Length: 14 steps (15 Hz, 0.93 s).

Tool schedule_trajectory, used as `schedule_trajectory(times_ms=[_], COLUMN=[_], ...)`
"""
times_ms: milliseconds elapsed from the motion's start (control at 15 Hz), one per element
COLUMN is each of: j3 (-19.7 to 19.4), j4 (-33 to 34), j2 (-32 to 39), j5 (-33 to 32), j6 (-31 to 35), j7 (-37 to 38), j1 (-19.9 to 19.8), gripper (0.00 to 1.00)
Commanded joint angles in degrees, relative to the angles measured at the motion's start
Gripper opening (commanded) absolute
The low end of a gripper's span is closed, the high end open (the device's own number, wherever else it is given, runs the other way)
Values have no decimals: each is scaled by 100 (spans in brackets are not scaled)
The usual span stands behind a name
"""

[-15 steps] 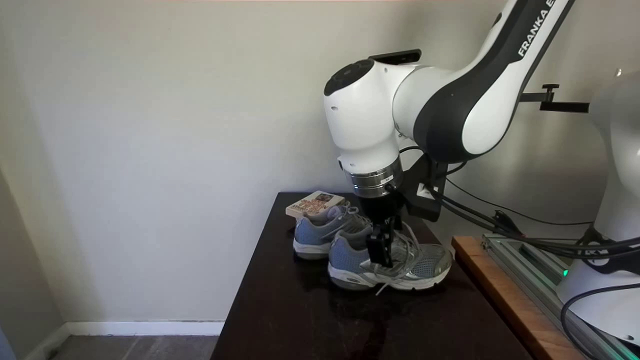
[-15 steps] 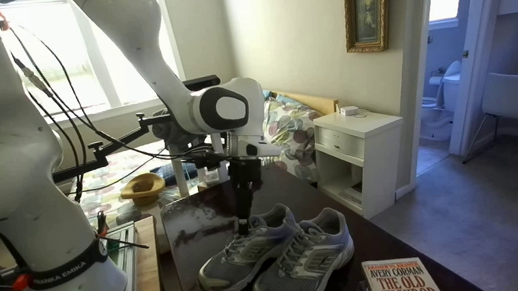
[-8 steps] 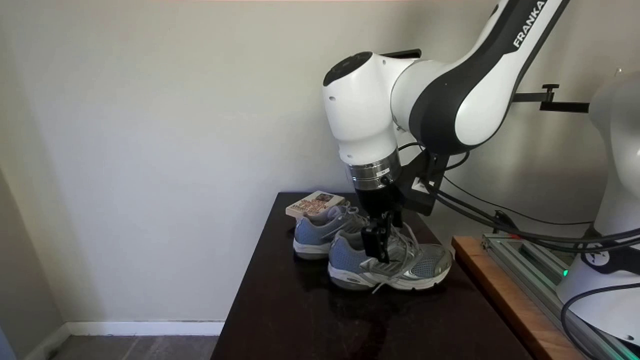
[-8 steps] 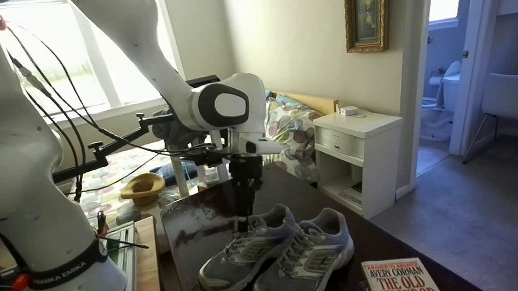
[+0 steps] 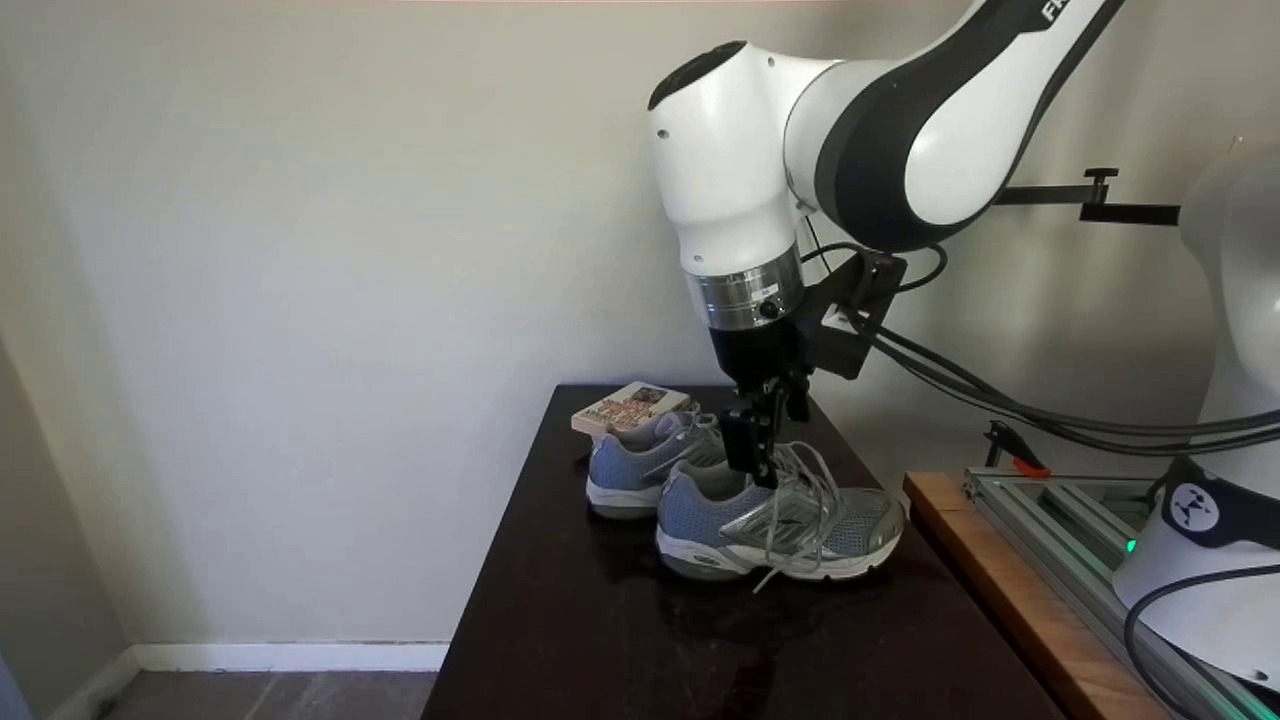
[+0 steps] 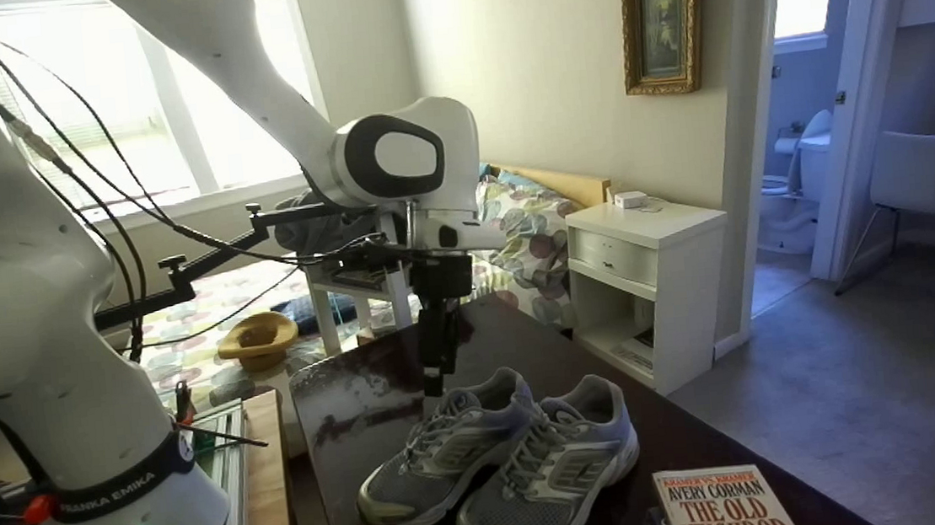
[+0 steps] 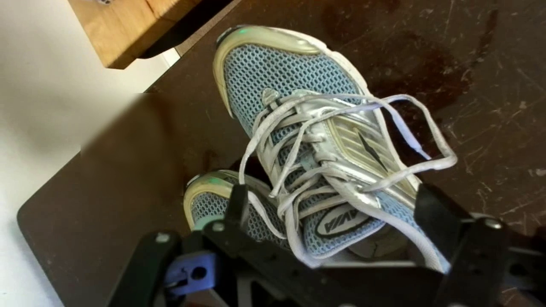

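Note:
My gripper (image 7: pixel 335 204) is open and empty in the wrist view. Its fingers stand wide apart over the tongue and opening of a grey-blue running shoe (image 7: pixel 290 70). Loose white laces (image 7: pixel 439 145) loop across this shoe and over its side. In both exterior views the gripper (image 5: pixel 755 465) (image 6: pixel 433 375) points down, just above this shoe (image 5: pixel 790 535) (image 6: pixel 443 463); whether a fingertip touches it or a lace, I cannot tell. A matching shoe (image 5: pixel 625 475) (image 6: pixel 554 479) stands beside it. In the wrist view this second shoe (image 7: pixel 209 204) is partly hidden by a finger.
Both shoes stand on a dark table (image 5: pixel 600 640) (image 7: pixel 128 183). A paperback book (image 5: pixel 630 405) (image 6: pixel 725 502) lies beside them. A wooden bench edge (image 5: pixel 1000 590) with the arm's base adjoins the table. A white nightstand (image 6: pixel 642 226) and a bed with a yellow hat (image 6: pixel 258 340) are behind.
The arm and gripper have risen from the shoe's laces. The laces now hang differently over the shoe's side. Both shoes and the book have stayed in place.

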Motion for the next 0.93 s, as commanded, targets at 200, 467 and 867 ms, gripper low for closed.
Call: schedule_trajectory(times_ms=[200,467,867], j3=[-333,-379,-277], j4=[-50,83,475], j2=[-920,-1276,-1522], j5=[941,1046,892], j6=[-514,-1095,-2328], j7=[-2479,-4027,-4197], j1=[33,-207,-313], gripper=[100,100,100])
